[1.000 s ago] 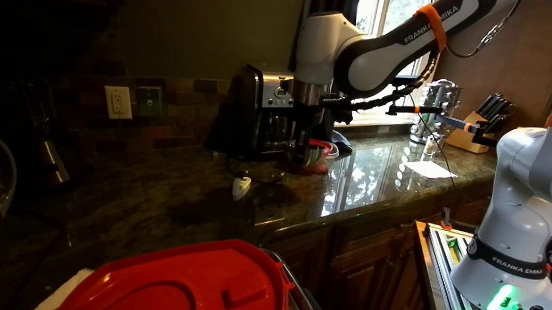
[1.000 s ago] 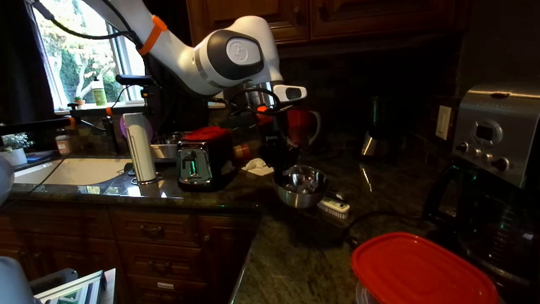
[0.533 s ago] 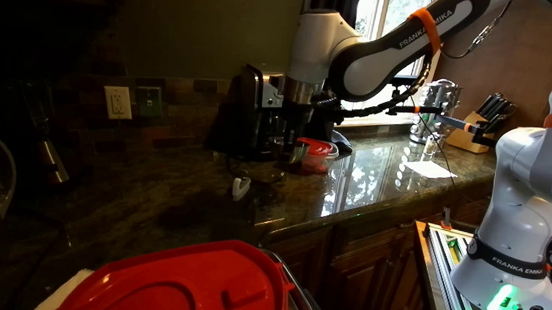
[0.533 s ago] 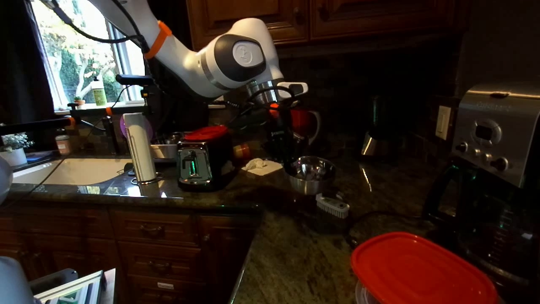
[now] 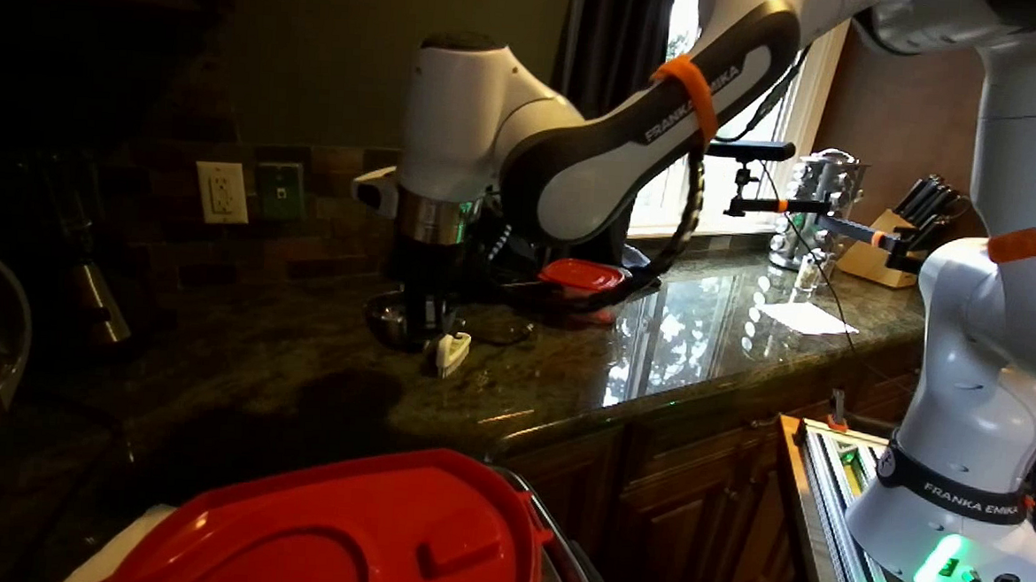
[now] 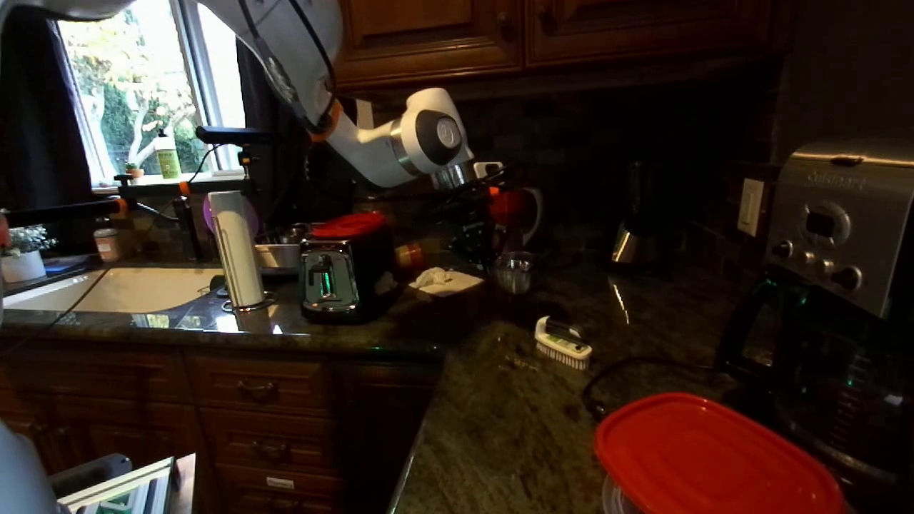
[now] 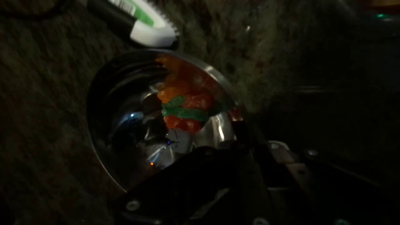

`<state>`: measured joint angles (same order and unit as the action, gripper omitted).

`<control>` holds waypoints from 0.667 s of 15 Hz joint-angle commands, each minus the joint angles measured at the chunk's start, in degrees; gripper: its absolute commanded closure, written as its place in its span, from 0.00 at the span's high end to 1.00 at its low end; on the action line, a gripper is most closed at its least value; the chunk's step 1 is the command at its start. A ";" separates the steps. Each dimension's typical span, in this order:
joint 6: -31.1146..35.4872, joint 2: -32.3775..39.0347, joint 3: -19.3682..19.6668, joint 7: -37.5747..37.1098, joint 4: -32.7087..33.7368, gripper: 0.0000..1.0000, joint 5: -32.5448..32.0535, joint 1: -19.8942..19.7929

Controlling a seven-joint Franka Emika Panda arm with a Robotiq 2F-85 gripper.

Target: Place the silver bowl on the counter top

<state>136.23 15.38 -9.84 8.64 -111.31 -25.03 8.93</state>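
A spill is the first worry. The bowl (image 7: 122, 115) depends on a one-sided grip: the tool (image 7: 240, 136) appears clamped on its rim, one finger inside and one outside as far as the gloom shows. The lumps (image 7: 186, 113) in it, orange, red and green (soft sweets, at a guess), lie bunched toward the gripped side, so a lean that way seems likely, and smooth metal could pivot further if the pinch slackens.

In both exterior views the bowl is still held clear of the table (image 6: 493, 421), but how far the base is from touching is too dark to tell. That doubt matters most now, since setting down seems to be the step in hand. Let go with a gap beneath and the bowl may drop, rock and throw lumps out; press on after contact and the rim could twist in the grip or the base skid on the glossy stone.

The brush (image 6: 564, 344) is near; in the wrist view its end shows just beside the rim. A drift that way could land the base on it and leave the bowl tilted. Last, if the tool lifts before parting wide enough, its inner finger could snag the rim and tip everything.
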 commanded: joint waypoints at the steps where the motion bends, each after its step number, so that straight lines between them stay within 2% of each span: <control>1: 0.01 2.06 1.18 0.69 1.98 0.06 0.39 1.23; 3: 0.01 2.52 1.38 0.68 2.07 0.06 0.41 1.24; 4: 2.91 2.60 2.26 -1.88 1.09 0.01 -1.37 1.39; 5: 4.28 3.54 3.71 -4.51 1.86 0.01 -4.15 1.86; 6: 6.47 4.58 4.19 -4.74 2.47 0.01 -3.82 1.42; 8: 10.03 7.49 6.52 -6.13 5.21 0.01 -5.67 1.32; 10: 10.76 10.95 8.63 -5.50 9.13 0.01 -5.72 1.07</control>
<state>145.46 21.02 -4.16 4.43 -108.03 -28.87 9.63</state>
